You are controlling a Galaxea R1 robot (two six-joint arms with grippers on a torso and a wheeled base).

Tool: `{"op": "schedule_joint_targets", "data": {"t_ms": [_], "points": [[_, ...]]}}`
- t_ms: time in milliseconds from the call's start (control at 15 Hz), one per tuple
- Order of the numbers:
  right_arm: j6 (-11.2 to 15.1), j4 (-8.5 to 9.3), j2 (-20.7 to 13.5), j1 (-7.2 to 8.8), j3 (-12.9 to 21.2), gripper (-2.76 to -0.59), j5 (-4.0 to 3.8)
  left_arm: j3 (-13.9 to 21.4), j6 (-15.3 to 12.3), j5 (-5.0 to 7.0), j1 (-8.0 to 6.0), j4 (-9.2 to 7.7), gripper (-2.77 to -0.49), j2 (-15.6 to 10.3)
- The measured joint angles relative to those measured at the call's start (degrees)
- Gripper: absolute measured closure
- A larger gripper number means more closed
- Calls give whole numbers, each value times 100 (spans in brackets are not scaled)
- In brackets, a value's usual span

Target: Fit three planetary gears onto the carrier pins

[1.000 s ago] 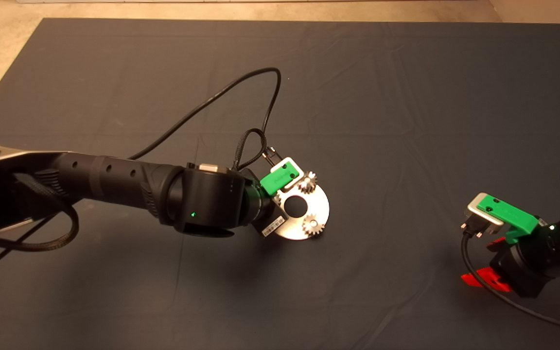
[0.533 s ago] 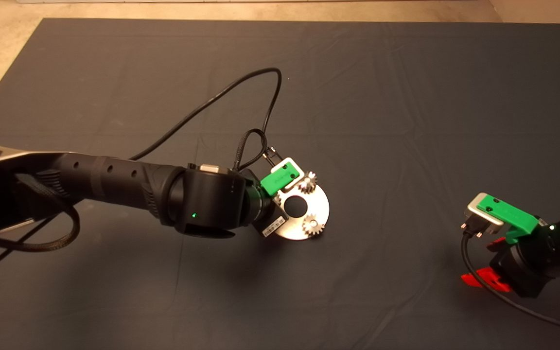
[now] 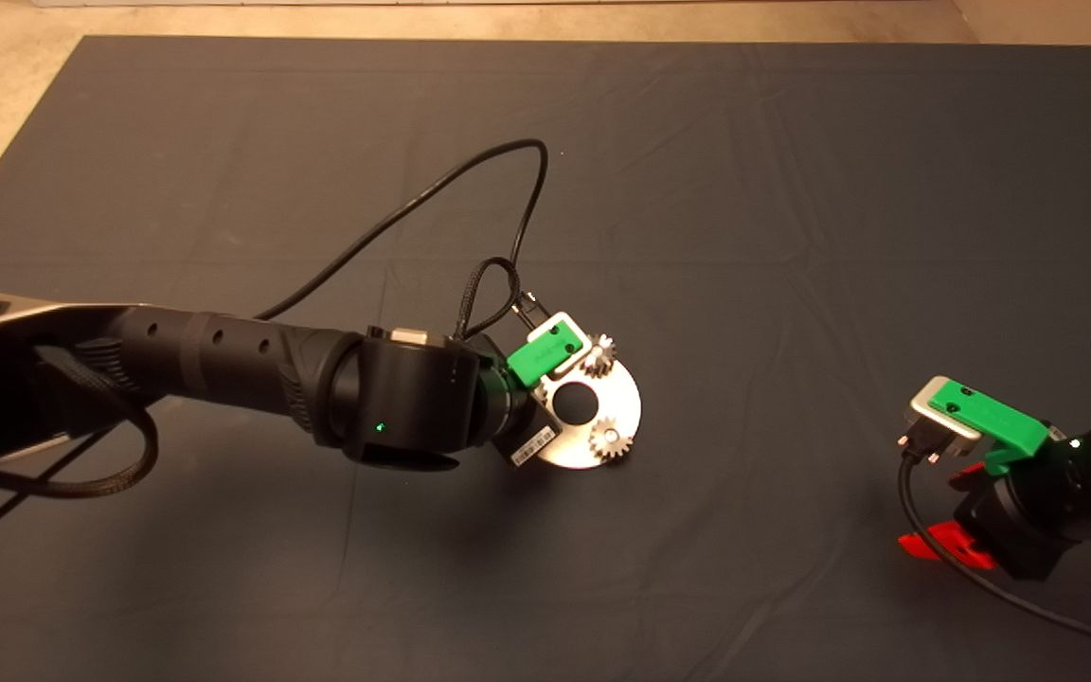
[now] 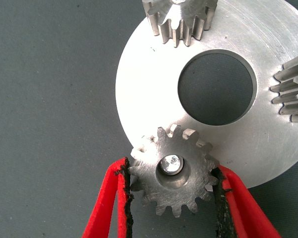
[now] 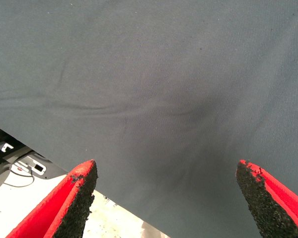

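Note:
The silver disc [image 4: 149, 84] with a large centre hole lies mid-mat, also in the head view [image 3: 623, 403]. Two planetary gears [image 4: 181, 20] [image 4: 293, 91] sit on it; the head view shows them at its far edge [image 3: 602, 352] and near edge [image 3: 610, 439]. My left gripper [image 4: 173, 173] is shut on a third gear [image 4: 181, 193] at the disc's rim. A carrier pin [image 4: 170, 162] shows through this gear's centre hole, off-centre. In the head view the left wrist hides this gear. My right gripper [image 5: 166, 183] is open and empty, parked at the right [image 3: 929, 511].
The left arm's black cable [image 3: 470, 180] loops over the mat behind the disc. The right arm's cable [image 3: 981, 583] trails along the mat's near right. The mat's edge and the floor [image 5: 20, 208] show in the right wrist view.
The left arm has shifted very slightly, with its cable loop. The disc, the two seated gears and the right arm have not moved.

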Motion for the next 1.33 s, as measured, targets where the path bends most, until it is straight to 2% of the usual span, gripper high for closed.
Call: {"op": "schedule_joint_targets", "data": {"t_ms": [333, 667, 1067, 1200, 1333], "points": [[0, -1, -2, -2, 0, -206, 1, -4, 0, 4, 0, -2, -83, 0], [0, 0, -2, -2, 0, -206, 1, -30, 2, 11, 1, -17, -105, 0], [0, 0, -2, -2, 0, -206, 1, -41, 2, 24, 1, -17, -147, -1], [0, 0, -2, -2, 0, -206, 1, -34, 0, 24, 1, -17, -150, -4], [0, 0, -2, -1, 0, -206, 1, 113, -14, 28, 1, -17, -165, -42]]}}
